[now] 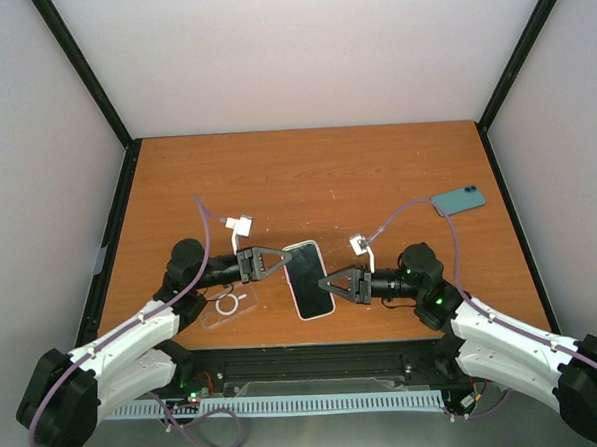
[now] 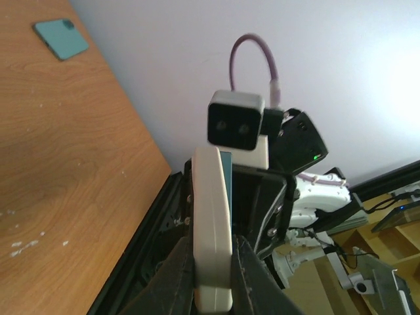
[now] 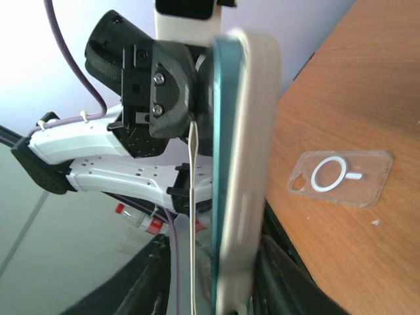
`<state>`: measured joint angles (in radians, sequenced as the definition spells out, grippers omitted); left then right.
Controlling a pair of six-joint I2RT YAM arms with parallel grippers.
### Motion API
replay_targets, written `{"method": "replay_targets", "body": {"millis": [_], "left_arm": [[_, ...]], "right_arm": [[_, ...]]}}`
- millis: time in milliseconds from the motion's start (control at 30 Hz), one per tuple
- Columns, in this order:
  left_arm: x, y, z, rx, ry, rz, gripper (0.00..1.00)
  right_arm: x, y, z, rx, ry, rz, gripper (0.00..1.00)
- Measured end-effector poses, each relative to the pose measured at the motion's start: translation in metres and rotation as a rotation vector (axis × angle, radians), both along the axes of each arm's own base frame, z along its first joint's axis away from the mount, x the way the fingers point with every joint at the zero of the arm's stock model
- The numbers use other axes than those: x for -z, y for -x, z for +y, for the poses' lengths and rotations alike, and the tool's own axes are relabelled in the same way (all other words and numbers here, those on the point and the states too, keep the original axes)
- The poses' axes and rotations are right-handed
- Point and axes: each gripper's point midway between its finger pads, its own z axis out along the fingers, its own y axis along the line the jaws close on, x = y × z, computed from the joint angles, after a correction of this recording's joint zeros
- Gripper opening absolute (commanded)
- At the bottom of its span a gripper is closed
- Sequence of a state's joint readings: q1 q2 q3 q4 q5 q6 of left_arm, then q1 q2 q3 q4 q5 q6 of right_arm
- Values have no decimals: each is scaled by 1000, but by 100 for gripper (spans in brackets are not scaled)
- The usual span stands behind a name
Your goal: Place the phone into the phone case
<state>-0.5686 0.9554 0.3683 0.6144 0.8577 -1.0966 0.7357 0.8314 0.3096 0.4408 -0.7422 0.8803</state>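
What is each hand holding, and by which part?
Only the left hand holds the phone. The left hand pinches its left long edge toward the far end. The right hand is open around its right long edge, nearer the middle.

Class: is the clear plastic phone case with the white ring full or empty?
Empty: wood shows through the clear plastic case; the left gripper holds the white-edged phone.

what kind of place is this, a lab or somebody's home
Probably a robotics lab test cell: a wooden table walled by plain white panels on black frame posts, a left arm and right arm bolted at its near edge, and cluttered shelves beyond.
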Motion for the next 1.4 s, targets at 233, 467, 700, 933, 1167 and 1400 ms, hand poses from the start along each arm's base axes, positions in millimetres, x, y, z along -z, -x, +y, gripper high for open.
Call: {"method": "replay_targets", "body": {"millis": [233, 467, 700, 933, 1167, 1400], "left_arm": [[16, 8, -2, 53, -66, 10, 0], [10, 16, -4, 116, -75, -45, 0], [14, 22, -5, 163, -88, -46, 0], [14, 17, -7, 159, -134, -30, 0], [11, 9, -11, 144, -178, -27, 1], [15, -8, -10, 51, -193, 19, 0]], "right_arm": [[-7, -13, -1, 75, 7, 10, 48], [-26, -24, 4, 103, 6, -2, 46], [-20, -32, 11, 98, 34, 14, 22], [-23, -32, 9, 110, 34, -19, 3], [-25, -35, 2, 159, 48, -39, 39], [-10, -32, 1, 147, 92, 18, 67]]}}
